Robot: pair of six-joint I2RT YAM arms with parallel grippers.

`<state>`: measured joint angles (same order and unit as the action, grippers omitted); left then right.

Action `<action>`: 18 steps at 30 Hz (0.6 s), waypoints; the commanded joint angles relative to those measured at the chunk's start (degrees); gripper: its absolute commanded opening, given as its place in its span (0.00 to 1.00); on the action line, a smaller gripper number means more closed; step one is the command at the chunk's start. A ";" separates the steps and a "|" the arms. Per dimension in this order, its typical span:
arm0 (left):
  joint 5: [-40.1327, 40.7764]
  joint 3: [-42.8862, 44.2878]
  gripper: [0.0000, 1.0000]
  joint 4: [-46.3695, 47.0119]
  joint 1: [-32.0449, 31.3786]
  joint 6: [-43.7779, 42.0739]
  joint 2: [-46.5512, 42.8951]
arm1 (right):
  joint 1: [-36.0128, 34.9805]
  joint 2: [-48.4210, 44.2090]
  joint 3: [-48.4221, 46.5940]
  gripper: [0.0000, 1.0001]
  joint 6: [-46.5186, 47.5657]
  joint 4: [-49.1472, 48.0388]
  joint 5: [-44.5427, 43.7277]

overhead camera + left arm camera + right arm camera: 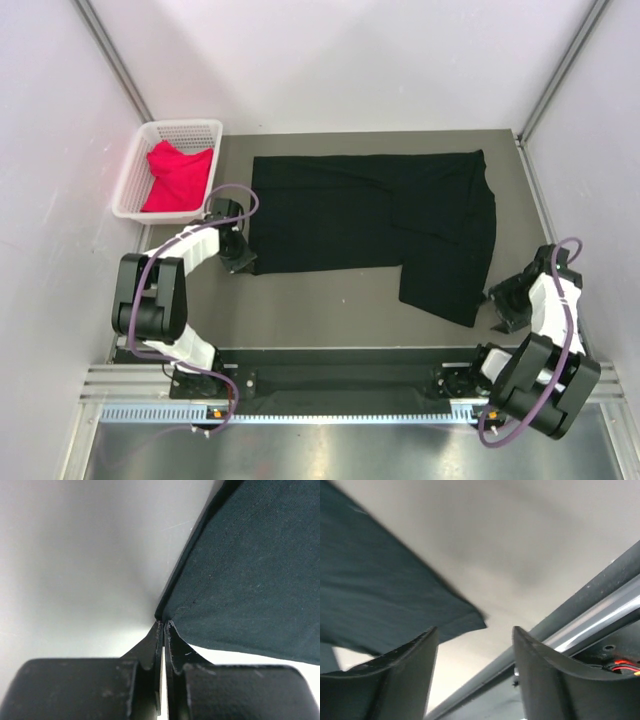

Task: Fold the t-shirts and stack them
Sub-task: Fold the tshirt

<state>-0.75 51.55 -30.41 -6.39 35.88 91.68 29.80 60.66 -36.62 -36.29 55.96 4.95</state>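
The black t-shirt [370,215] lies spread flat across the table, its right side folded down toward the near edge. My left gripper [241,262] sits at the shirt's near-left corner. In the left wrist view that gripper [164,623] is shut, its tips pinching the corner of the black cloth [250,570]. My right gripper [497,306] stands open just right of the shirt's near-right corner. In the right wrist view the dark cloth [380,580] ends in a point just above the gap of the right gripper [474,629], and nothing is between the fingers. The red-pink t-shirt [178,175] lies crumpled in the basket.
A white lattice basket [185,125] stands at the far left of the table, against the left wall. White walls close in both sides. A metal frame rail [580,615] runs close to the right gripper. The arms' mounting rail [330,385] lines the near edge.
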 commanded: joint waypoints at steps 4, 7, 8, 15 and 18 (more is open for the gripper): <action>2.07 -1.10 0.00 0.27 0.24 0.16 -2.47 | 0.61 2.34 2.60 0.50 3.33 -3.57 1.46; 1.81 -0.57 0.00 0.00 0.24 -0.11 -2.56 | 0.35 6.21 1.38 0.50 5.61 -6.64 1.12; 1.72 -0.49 0.00 -0.17 0.24 -0.19 -2.73 | 0.17 6.48 -0.01 0.50 6.66 -7.62 0.94; 1.72 -1.54 0.00 -0.26 0.24 -0.11 -4.05 | -1.15 10.17 -6.97 0.47 12.03 -10.35 -0.82; 1.98 -2.24 0.00 -0.35 0.24 0.07 -4.31 | -5.01 13.59 -9.17 0.38 13.61 -13.07 -1.08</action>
<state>-0.30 50.17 -30.22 -6.39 35.94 89.69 27.97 71.75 -42.46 -25.96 47.16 4.45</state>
